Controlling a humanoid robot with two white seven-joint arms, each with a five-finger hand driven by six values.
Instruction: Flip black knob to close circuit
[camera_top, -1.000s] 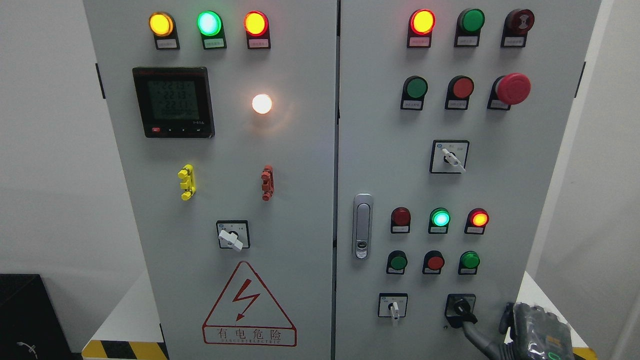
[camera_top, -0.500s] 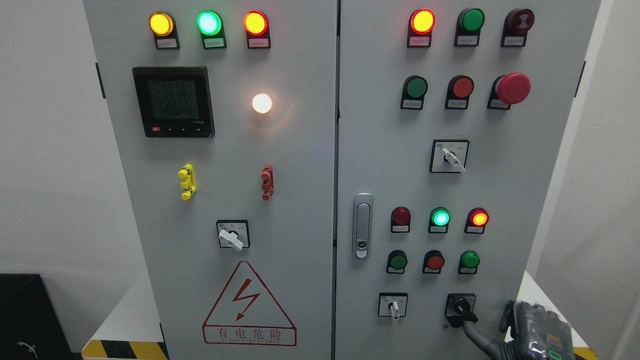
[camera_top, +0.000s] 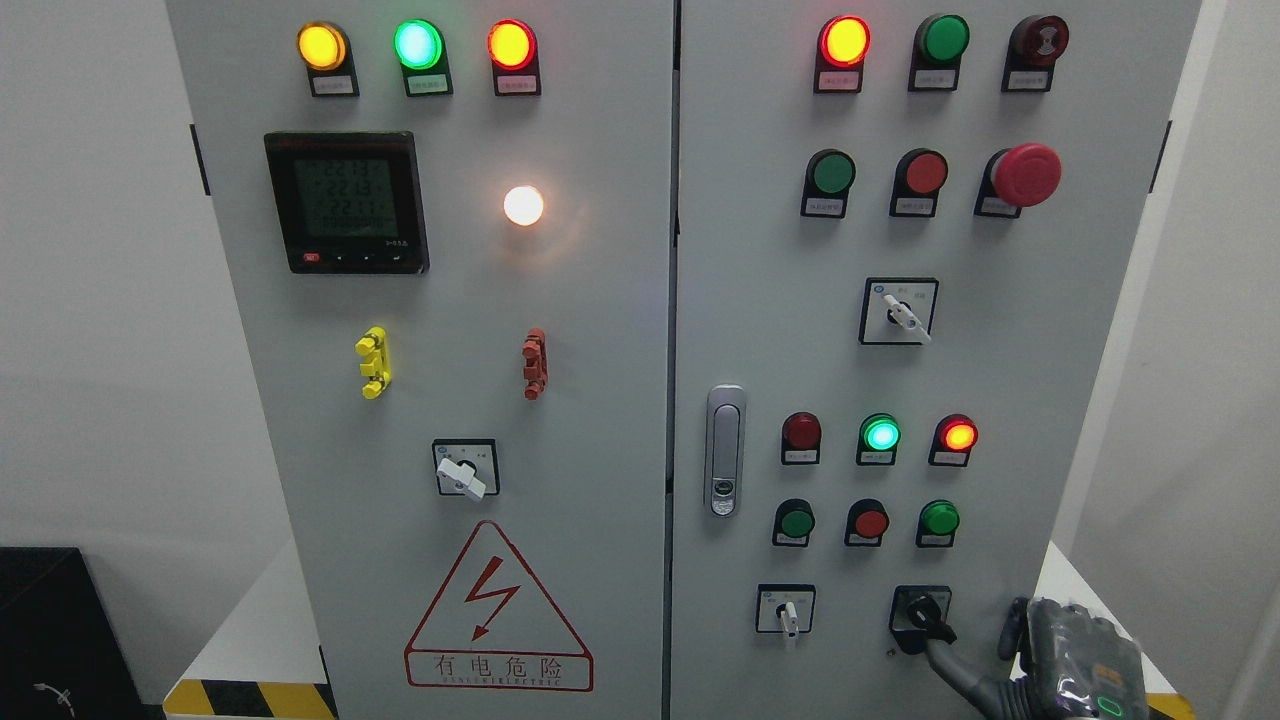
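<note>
— Where is the black knob (camera_top: 922, 612) found?
— Low on the cabinet's right door, pinched by fingers (camera_top: 945, 655) of the right hand (camera_top: 1000, 675).
— How should it be turned?
— Steadily, the grip kept centred.

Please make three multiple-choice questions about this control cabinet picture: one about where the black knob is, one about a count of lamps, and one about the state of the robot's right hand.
1. Where is the black knob?
A. top left of the left door
B. bottom right of the right door
C. beside the digital meter

2. How many lamps are lit in the top row of the left door?
A. one
B. two
C. three

3. What is the right hand doing?
A. its fingers reach up to the black knob
B. it presses the red mushroom button
C. it pulls the door handle

Answers:
1. B, the knob sits in the lowest row of the right door, right of a white selector switch.
2. C, yellow, green and red-orange lamps all glow there.
3. A, dark fingers from the lower right meet the knob's lower edge; a firm grip cannot be confirmed.
</note>
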